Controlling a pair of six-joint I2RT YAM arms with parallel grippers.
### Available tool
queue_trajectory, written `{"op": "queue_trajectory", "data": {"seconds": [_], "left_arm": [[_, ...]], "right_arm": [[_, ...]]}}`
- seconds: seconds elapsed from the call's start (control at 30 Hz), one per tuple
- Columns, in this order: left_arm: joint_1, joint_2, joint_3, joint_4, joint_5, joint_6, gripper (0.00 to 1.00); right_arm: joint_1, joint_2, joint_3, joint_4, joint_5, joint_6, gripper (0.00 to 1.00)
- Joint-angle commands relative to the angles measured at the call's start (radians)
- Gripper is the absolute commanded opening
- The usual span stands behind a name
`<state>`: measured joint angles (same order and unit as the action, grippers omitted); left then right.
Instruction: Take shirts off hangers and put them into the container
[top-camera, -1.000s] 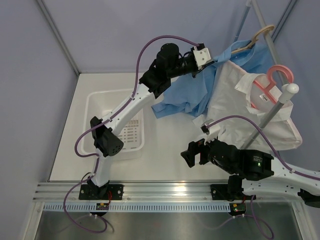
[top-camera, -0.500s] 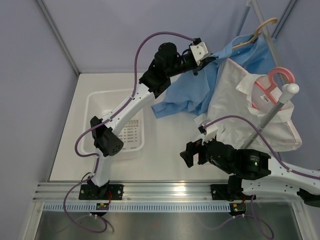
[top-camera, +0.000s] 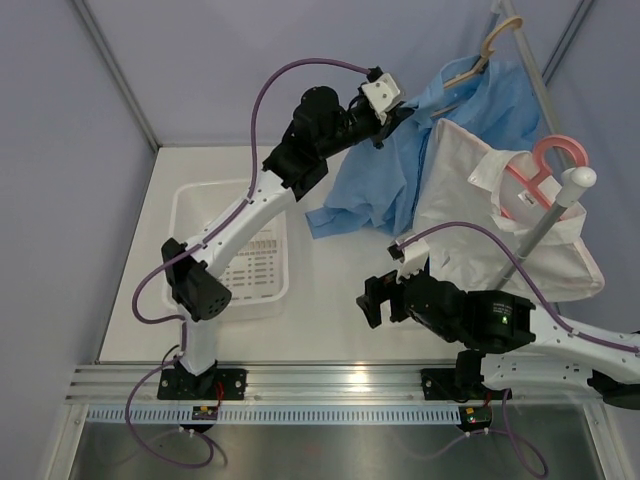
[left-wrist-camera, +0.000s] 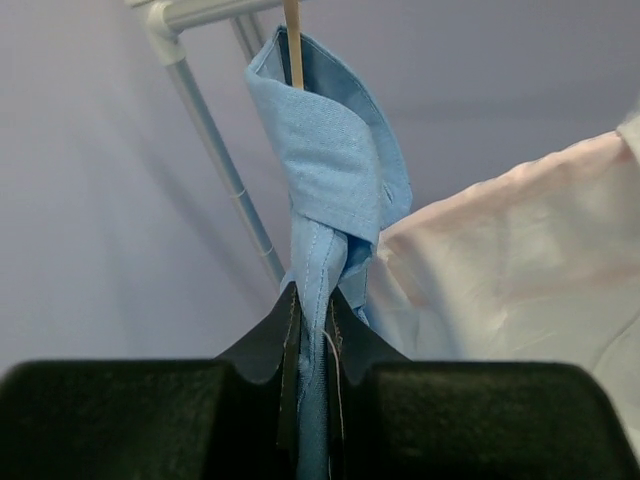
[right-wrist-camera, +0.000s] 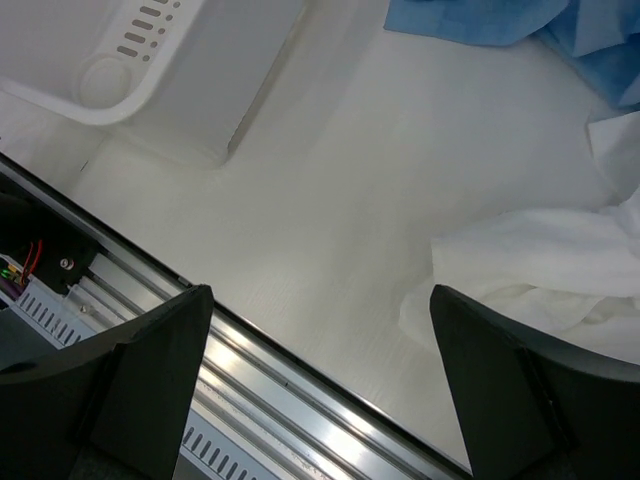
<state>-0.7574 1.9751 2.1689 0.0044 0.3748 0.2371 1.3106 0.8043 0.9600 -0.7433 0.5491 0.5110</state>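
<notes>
**Left arm pulls blue collar up and left, hanger tips with it**

Top view: grey-walled booth, white tabletop. The left gripper has gone up and left over the last second, its jaws pinching the blue shirt near the collar. The cloth is drawn tauter, and the tan hanger has swung along with it. The white shirt on the pink hanger is unchanged. The container sits near-left with no shirt in it. The right gripper is low over the tabletop and has edged slightly left.

Left wrist: the jaws are nearly pressed together on a blue fold. The collar is still wrapped round the hanger stem, so the shirt likely isn't free yet.

Right wrist: the jaws are spread wide and hold nothing. The white shirt's hem and a corner of the container are in view.
</notes>
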Motion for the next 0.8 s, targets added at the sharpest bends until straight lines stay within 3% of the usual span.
{"op": "queue_trajectory", "data": {"seconds": [0.0, 0.27, 0.47, 0.77], "left_arm": [[0.007, -0.171, -0.03, -0.003, -0.155, 0.048, 0.0], [0.02, -0.514, -0.443, 0.006, -0.237, 0.028, 0.0], [0.02, -0.705, -0.486, -0.249, -0.37, -0.093, 0.0], [0.02, -0.913, -0.557, -0.492, -0.429, -0.232, 0.0]], "right_arm": [[0.012, 0.033, 0.086, -0.008, 0.081, -0.026, 0.99], [0.01, 0.052, 0.126, 0.116, 0.117, -0.144, 1.0], [-0.005, 0.146, 0.291, 0.191, 0.193, -0.241, 0.99], [-0.303, 0.475, 0.74, 0.168, -0.153, -0.324, 0.93]]}}
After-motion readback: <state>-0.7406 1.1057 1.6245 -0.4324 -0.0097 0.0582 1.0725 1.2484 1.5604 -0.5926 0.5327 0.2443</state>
